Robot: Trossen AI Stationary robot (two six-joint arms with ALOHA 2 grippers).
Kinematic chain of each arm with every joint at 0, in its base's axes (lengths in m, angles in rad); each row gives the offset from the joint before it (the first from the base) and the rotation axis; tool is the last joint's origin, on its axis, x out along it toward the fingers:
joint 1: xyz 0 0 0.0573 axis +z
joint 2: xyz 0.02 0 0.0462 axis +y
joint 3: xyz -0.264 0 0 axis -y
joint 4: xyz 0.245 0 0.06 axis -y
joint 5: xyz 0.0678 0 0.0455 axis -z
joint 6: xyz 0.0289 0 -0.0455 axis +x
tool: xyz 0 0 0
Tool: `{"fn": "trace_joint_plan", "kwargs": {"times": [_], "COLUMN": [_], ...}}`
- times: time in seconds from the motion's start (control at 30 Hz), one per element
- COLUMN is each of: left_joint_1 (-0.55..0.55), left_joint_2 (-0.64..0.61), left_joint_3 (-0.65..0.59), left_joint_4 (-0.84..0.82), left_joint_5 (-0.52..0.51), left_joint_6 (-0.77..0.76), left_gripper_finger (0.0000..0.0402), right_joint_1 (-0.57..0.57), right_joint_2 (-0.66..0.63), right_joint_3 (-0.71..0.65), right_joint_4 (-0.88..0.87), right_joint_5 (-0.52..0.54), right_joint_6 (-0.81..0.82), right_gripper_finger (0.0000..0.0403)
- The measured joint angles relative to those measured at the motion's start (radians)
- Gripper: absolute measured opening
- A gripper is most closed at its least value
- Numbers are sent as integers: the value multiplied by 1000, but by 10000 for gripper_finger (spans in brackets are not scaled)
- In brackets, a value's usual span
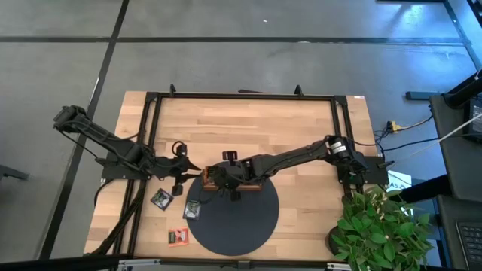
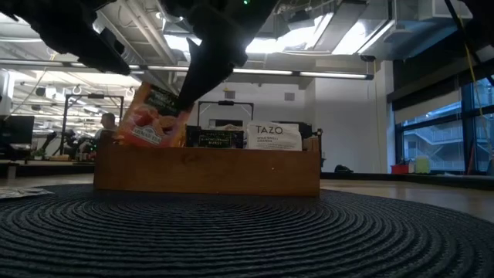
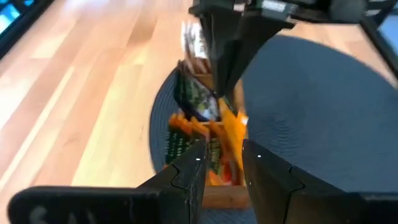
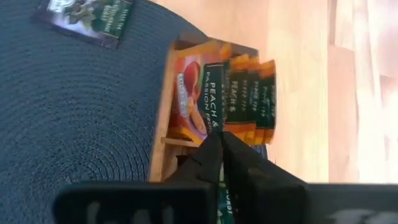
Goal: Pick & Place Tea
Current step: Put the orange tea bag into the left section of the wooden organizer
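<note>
pinching orange-red peach sachet (image 4: 194, 99) over wooden tray (image 2: 207, 170): right pincer (image 4: 219, 142) clamped; left pincer (image 3: 224, 163) apart, empty.

orange sachet (image 2: 149, 117) tilted | wooden tray (image 2: 207, 168) | dark mat (image 2: 247, 235)

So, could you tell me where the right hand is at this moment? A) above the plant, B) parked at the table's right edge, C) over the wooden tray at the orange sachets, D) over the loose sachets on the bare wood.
C: the high view shows the right hand reaching to the wooden tray on the mat, and its wrist view shows its tips at the orange sachets standing in the tray.
</note>
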Motion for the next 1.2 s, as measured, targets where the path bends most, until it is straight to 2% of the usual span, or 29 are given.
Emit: {"fn": "trace_joint_plan", "kwargs": {"times": [0.3,0.43,0.5,0.6,0.73,0.8,1.0,1.2], "left_joint_1": [0,19,48,107,181,205,231,222], "left_joint_2": [73,102,117,151,223,265,369,405], "left_joint_3": [0,0,0,0,0,0,2,2], "left_joint_4": [31,74,103,166,218,217,212,204], "left_joint_5": [-13,7,30,77,216,259,293,371], "left_joint_6": [1,2,5,52,129,143,135,74], "left_gripper_finger": [100,100,100,100,100,100,100,100], "right_joint_1": [-31,-34,-34,-26,-22,-24,-24,-31], "right_joint_2": [0,-20,-36,-49,-101,-148,-266,-289], "right_joint_3": [0,-1,0,-40,-161,-238,-435,-489], "right_joint_4": [-3,-45,-80,-91,-65,-5,233,300], "right_joint_5": [8,-8,-54,-59,-51,-47,-34,-33], "right_joint_6": [60,91,100,124,195,227,254,251], "right_gripper_finger": [114,141,146,145,143,142,142,142]}}
